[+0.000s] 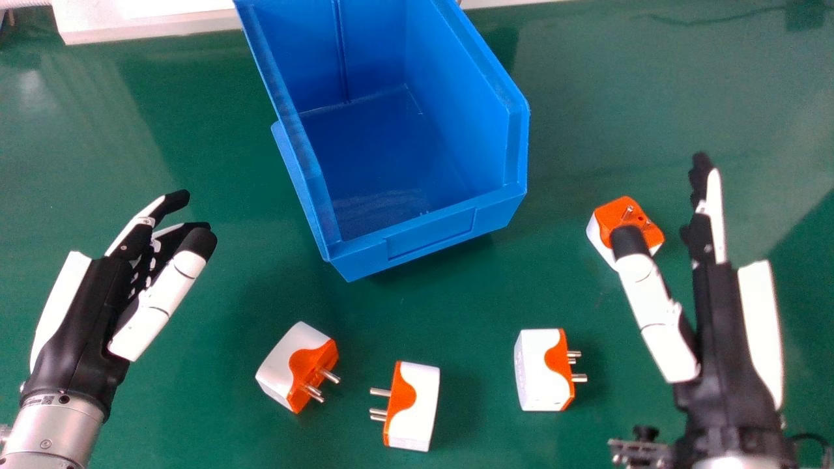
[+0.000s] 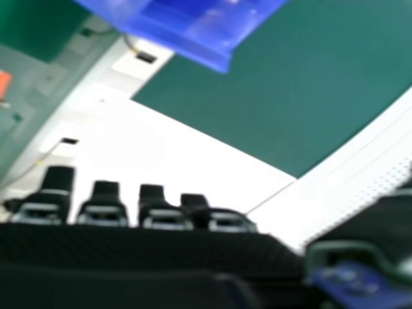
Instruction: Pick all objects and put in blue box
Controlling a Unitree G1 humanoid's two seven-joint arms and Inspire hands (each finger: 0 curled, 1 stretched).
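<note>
I saw the left robot hand (image 1: 81, 319) poised with its fingers gently bowed and its thumb standing off from them, a fairly wide, relaxed shape. Across from it, the right robot hand (image 1: 720, 339) was wide too, fingers straight out and thumb spread well to the side.

Between the two, a little farther out, the blue box (image 1: 430, 238) sat on the green surface (image 1: 586, 117), its low front facing back toward the robot.

Four orange-and-white plugs lay outside the box. The tilted plug (image 1: 287, 361) was to the right of the left robot hand, pins aimed away from that hand. Just beside it, on the side toward the right robot hand, stood the upright plug (image 1: 417, 404), its pins turned back toward the left one. The third plug (image 1: 541, 371) lay to the left of the right robot hand, pins pointing toward it. The far plug (image 1: 616, 218) showed partly behind the right thumb's tip, pins upward (whether thumb and plug touched, I honestly couldn't tell from where I stood).
</note>
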